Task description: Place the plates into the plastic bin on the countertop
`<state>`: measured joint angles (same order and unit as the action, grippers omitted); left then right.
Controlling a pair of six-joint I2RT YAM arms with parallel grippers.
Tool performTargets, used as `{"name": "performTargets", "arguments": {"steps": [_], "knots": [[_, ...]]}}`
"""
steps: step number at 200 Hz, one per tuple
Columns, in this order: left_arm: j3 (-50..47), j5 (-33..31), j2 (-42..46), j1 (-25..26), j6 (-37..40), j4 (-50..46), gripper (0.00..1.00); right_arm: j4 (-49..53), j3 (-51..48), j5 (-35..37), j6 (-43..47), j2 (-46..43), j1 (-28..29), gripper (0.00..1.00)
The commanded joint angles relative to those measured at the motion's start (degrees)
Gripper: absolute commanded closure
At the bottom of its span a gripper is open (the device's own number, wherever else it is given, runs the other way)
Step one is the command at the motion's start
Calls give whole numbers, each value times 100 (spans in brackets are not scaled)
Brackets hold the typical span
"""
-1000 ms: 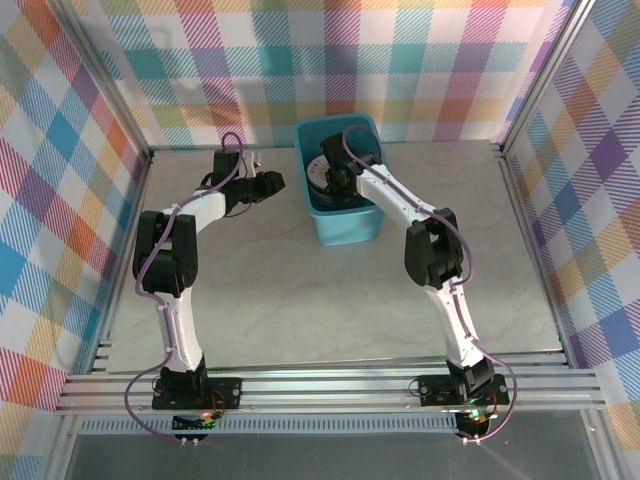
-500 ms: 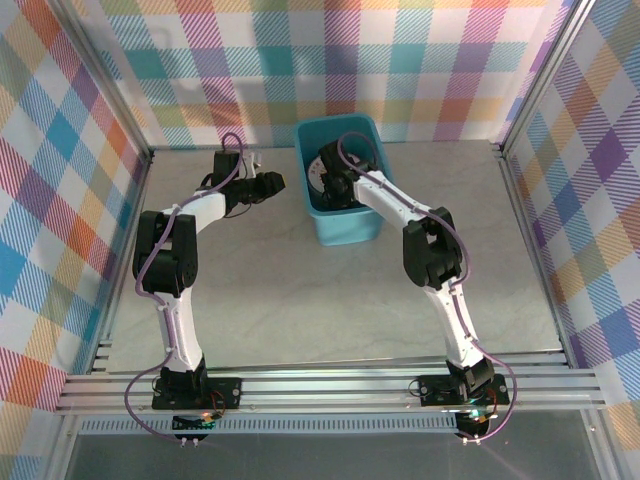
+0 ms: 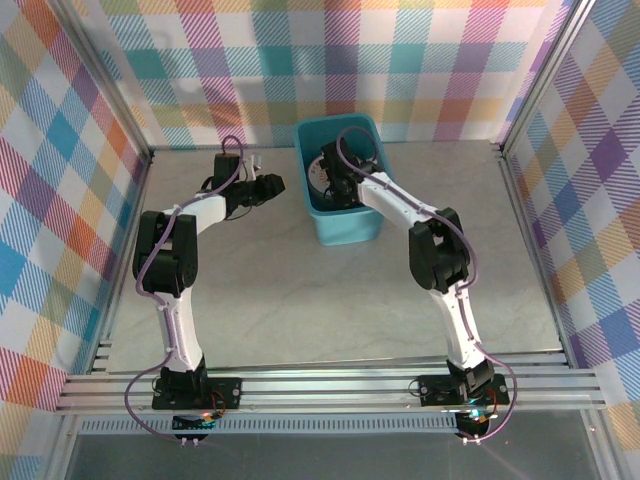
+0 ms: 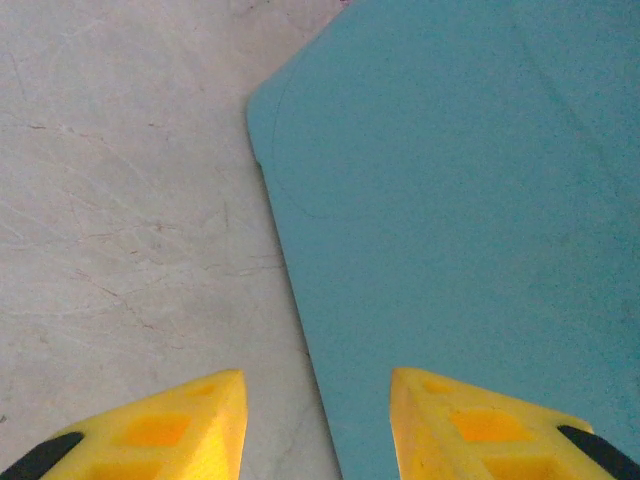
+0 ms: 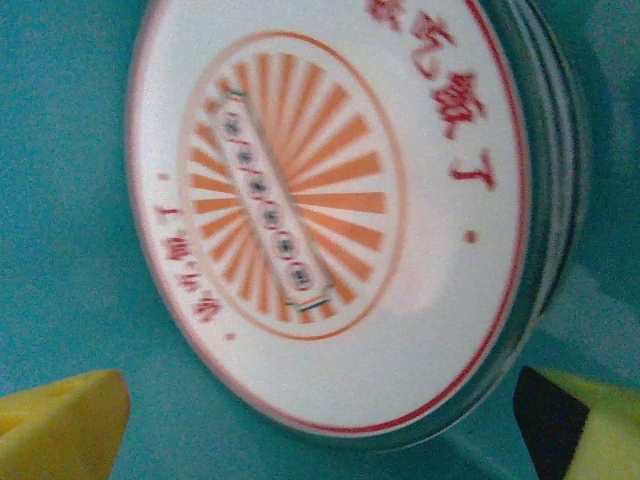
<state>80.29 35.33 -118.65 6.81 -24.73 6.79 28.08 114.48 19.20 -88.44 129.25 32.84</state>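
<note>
Down inside the plastic bin (image 3: pixel 346 226) with the right pincer (image 3: pixel 336 181), wide open above stacked plates (image 3: pixel 321 172).

Closest in, from the left wrist: left pincer (image 4: pixel 315 400) partly open, gripping nothing, yellow fingers (image 4: pixel 190 425) cut off by the lower edge, over bare worktop (image 4: pixel 120 200) right at the bin's outer wall; from the right wrist: fingertips at the two bottom corners, well apart, clear of the stack; just beyond them, top plate (image 5: pixel 330 210) with orange sunburst centre and red rim, cropped at the upper edge, red lettering too blurred to read; beneath it, thin rims of further plates, number impossible to tell; farther back, from above: bin near the far plaid wall (image 3: pixel 300 60), plates mostly hidden under the right arm (image 3: pixel 400 205), left pincer just beside the bin's left side.
</note>
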Motion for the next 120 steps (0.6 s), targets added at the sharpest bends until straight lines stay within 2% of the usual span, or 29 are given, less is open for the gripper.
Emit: {"name": "performTargets", "arguments": {"steps": [1,66,96,120], "knots": [[-112,-1,224,-62,-160,431,57,-372,-170,360,618,-496,89,1],[-266,-346,488,-59,-86,420,56,-818,-589,435,1725,-1008,89,1],[-360,-517,801,-61,53,180,55,-1192,-829,566,2741,-1456,91,1],[-469,-746,1187,-54,280,-6,53,-2138,-1603,633,3788,-2132,92,1]]}}
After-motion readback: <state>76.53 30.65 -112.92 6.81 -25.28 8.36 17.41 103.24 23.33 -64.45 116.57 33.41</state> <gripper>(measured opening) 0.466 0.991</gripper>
